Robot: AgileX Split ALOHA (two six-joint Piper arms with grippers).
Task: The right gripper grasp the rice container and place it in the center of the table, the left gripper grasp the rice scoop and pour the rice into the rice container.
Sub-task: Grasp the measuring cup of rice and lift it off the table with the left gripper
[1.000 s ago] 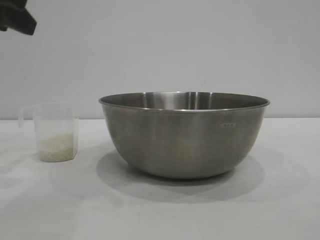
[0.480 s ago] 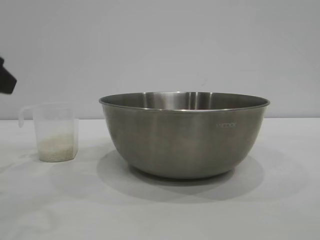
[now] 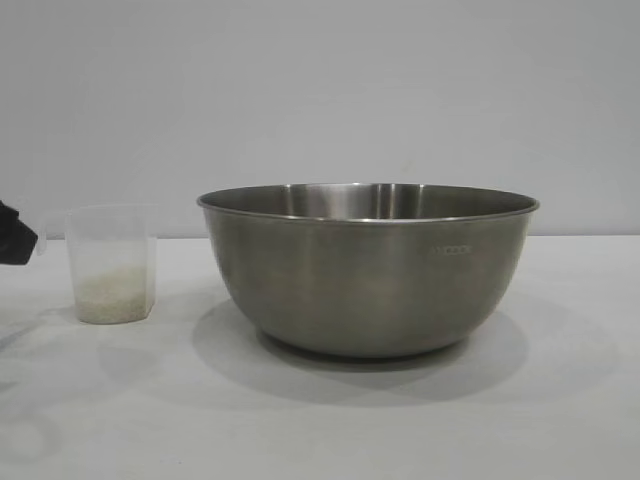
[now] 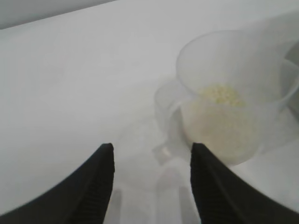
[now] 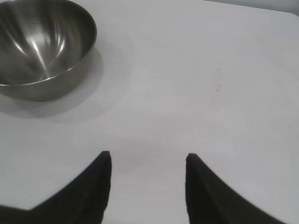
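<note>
Since the earlier exterior frames, we see the left end effector (image 3: 14,238) has come down from the upper left corner to the height of the rice scoop's rim, at the far left edge; bowl and scoop have not shifted.

From the exterior view, we find the rice container (image 3: 368,268) standing upright near the middle of the white surface (image 3: 320,420). To its left, apart from it, stands the rice scoop (image 3: 110,264), upright, with the rice (image 3: 113,298) lying in its bottom part. Only a black tip of the left end effector shows here, just beside the scoop's handle side; we cannot tell whether it touches.

In the left wrist view, we see the left end effector (image 4: 152,182) with its two fingers (image 4: 96,186) spread partway and nothing between them. The rice scoop (image 4: 224,102) sits just beyond the fingertips, its thin handle (image 4: 164,116) turned toward them, the rice (image 4: 219,95) visible inside.

In the right wrist view, we see the right end effector (image 5: 147,186) hovering over bare surface (image 5: 196,93), fingers parted about halfway and holding nothing. The rice container (image 5: 42,46) lies well apart from it, empty.
</note>
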